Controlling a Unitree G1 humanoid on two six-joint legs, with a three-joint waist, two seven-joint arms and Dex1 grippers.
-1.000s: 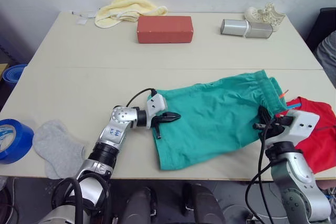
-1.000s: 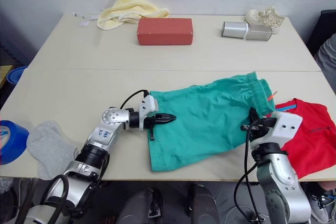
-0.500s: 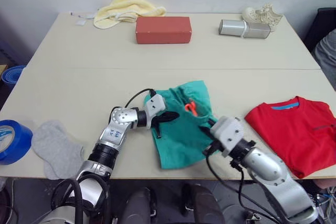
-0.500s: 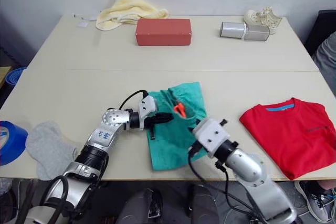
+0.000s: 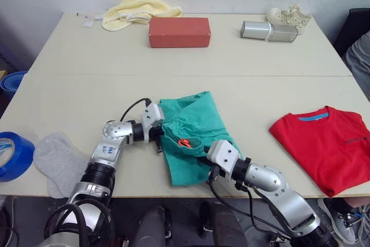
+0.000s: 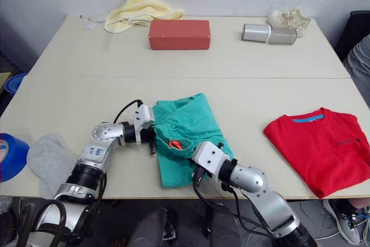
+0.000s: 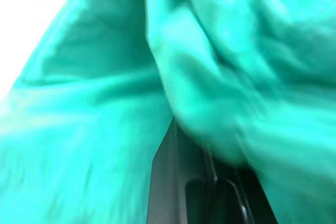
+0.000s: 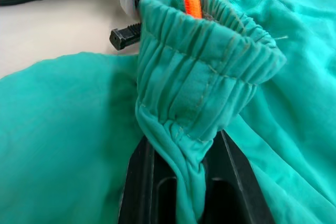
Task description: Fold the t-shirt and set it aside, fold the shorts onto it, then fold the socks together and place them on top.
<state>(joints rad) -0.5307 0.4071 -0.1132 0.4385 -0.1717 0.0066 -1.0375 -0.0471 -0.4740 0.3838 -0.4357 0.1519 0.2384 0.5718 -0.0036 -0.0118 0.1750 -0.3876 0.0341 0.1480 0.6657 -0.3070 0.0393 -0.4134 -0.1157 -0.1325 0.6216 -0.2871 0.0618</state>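
I've just swung the right tool [image 8: 178, 182] across, clenched on the shorts' [image 5: 191, 137] waistband, so they now lie doubled near the desk's [image 5: 243, 62] front edge. Left tool [image 6: 151, 135] sits at the shorts' left edge; grip unclear. T-shirt [image 5: 326, 143] at right edge, socks [image 5: 58, 163] at left still untouched.

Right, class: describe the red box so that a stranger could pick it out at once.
Start at the table's far edge. The red box lies there between the pale yellow towel and a silver cylinder. It is a hard-edged brick shape, unlike the soft red t-shirt at the near right.
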